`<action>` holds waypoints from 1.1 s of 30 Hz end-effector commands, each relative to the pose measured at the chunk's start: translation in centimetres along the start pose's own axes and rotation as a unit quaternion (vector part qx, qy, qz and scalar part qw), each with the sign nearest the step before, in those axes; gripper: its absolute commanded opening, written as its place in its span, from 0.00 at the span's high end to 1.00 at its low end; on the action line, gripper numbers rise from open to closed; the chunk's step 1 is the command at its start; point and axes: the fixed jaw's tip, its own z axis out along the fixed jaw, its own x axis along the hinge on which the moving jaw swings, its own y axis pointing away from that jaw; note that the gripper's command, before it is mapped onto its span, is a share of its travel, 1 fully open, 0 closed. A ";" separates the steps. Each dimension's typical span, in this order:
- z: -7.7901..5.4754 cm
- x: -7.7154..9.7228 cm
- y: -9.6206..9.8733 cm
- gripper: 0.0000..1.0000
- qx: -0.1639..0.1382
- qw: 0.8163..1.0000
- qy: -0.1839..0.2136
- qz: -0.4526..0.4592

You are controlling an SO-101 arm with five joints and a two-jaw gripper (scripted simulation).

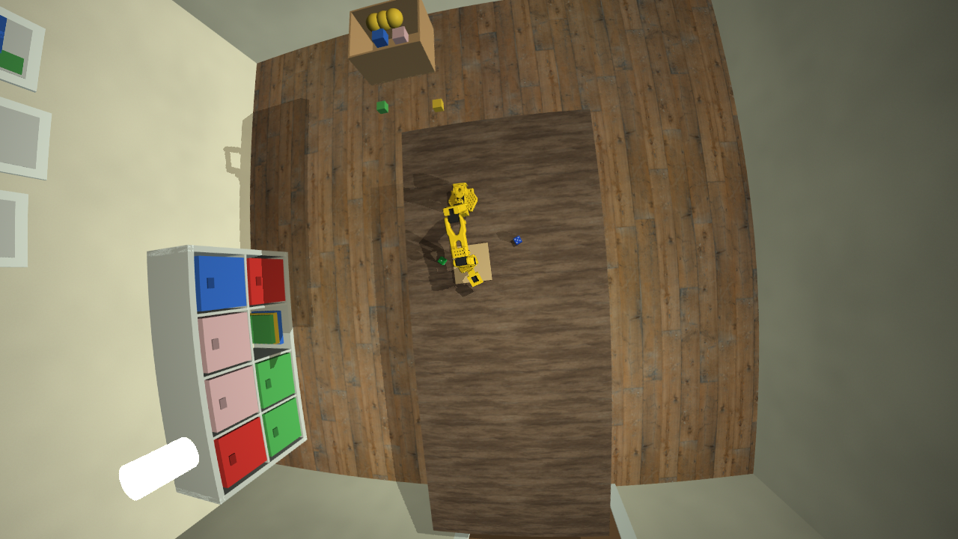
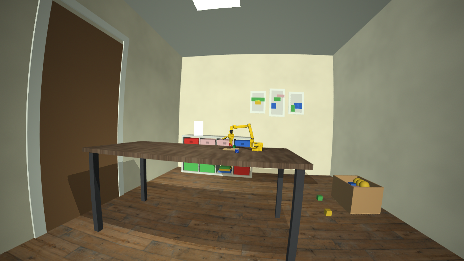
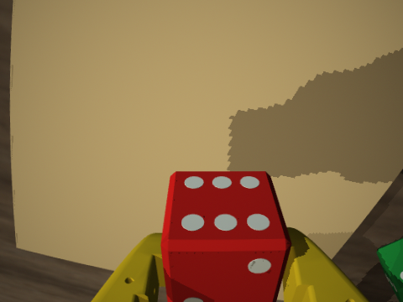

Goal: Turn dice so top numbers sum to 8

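Observation:
My yellow gripper [image 3: 224, 280] [image 1: 468, 268] [image 2: 230, 143] is shut on a red die [image 3: 224, 241]. It holds the die above the tan mat [image 3: 112, 90] [image 1: 485, 257] [image 2: 227, 148], near the mat's edge. In the wrist view the die's far face shows six pips and the face toward the camera shows two. A green die [image 3: 393, 268] [image 1: 441, 261] lies on the table just off the mat. A blue die [image 1: 517, 239] [image 2: 236, 150] lies on the table, apart from the mat on the other side.
The arm's base [image 1: 462, 198] [image 2: 256, 146] stands on the dark wooden table [image 1: 509, 402] [image 2: 194, 154]. A shelf with coloured drawers [image 1: 227, 361] stands by the wall. A cardboard box [image 1: 391, 40] and two small cubes are on the floor.

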 end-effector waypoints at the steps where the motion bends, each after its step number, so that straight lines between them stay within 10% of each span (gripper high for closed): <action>1: -0.1 -0.3 0.2 1.00 0.002 1.000 -0.012 -0.005; 33: 1.0 -0.3 0.2 1.00 0.002 1.000 -0.012 -0.005</action>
